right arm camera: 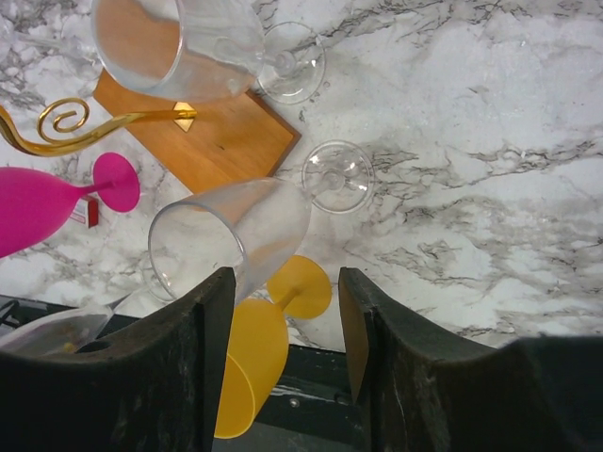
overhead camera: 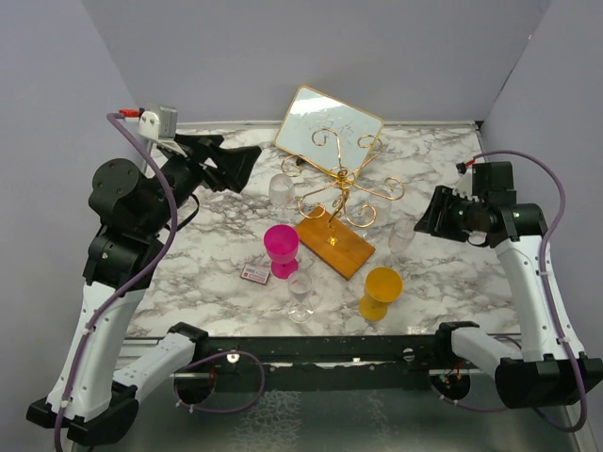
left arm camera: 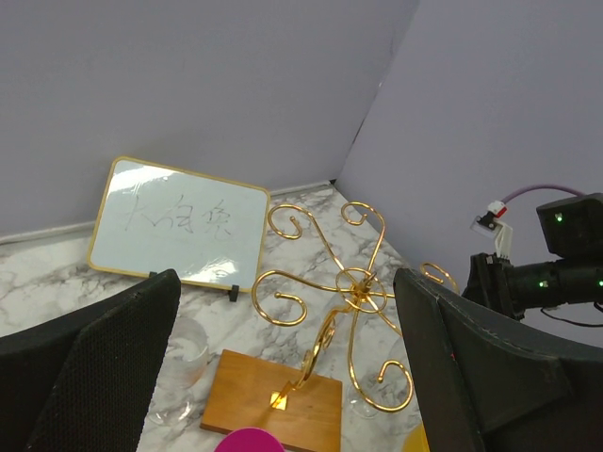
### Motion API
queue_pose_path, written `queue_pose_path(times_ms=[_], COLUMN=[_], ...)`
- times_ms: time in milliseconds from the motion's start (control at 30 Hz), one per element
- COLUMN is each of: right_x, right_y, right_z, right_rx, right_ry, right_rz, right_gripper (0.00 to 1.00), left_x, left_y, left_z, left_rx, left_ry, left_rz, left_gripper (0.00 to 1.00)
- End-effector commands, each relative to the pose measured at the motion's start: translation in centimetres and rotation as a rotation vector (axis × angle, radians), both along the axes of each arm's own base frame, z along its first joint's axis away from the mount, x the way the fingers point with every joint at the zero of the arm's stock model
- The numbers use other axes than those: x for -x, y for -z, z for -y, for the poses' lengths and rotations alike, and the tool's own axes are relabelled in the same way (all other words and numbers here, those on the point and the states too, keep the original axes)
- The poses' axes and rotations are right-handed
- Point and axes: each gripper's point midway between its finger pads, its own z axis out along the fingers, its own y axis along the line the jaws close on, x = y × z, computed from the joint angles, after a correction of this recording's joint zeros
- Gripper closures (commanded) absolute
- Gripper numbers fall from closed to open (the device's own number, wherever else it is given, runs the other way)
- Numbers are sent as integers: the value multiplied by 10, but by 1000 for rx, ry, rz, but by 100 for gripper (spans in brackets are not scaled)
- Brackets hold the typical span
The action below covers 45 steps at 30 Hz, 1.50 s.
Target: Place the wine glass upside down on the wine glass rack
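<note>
The wine glass rack (overhead camera: 341,185) is gold wire with scrolled arms on an orange-brown wooden base (overhead camera: 336,243), mid-table; no glass hangs on it. In the left wrist view the rack (left arm camera: 356,287) shows between my wide-open left fingers. My left gripper (overhead camera: 243,166) hovers left of the rack, empty. A clear wine glass (overhead camera: 402,235) stands upright right of the base. My right gripper (overhead camera: 426,213) hovers just right of it. In the right wrist view a clear wine glass (right arm camera: 240,231) stands by the left finger (right arm camera: 203,330) of my right gripper (right arm camera: 283,315), which is open with nothing between its jaws.
A gold-framed whiteboard (overhead camera: 328,127) leans behind the rack. A pink glass (overhead camera: 281,247), a yellow glass (overhead camera: 381,290) and three more clear glasses (overhead camera: 301,294) (overhead camera: 281,191) stand around the base. A small pink card (overhead camera: 254,274) lies by the pink glass.
</note>
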Motion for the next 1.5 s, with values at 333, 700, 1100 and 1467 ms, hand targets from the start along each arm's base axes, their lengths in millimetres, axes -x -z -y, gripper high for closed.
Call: queue_pose_path(times_ms=[333, 700, 1100, 1467], right_x=[-10, -14, -10, -24], right_y=[15, 18, -16, -82], right_z=[-7, 2, 33, 62], right_rx=[116, 269, 407, 438], right_ry=[-48, -13, 80, 325], right_rz=[-40, -61, -22, 178], right_gripper=[57, 91, 99, 99], left_x=[0, 2, 1, -1], left_y=[-15, -17, -20, -28], left_z=[-3, -6, -5, 7], left_rx=[23, 24, 32, 69], left_ry=[-19, -33, -31, 32], left_rz=[44, 49, 47, 22], left_gripper=[1, 1, 1, 1])
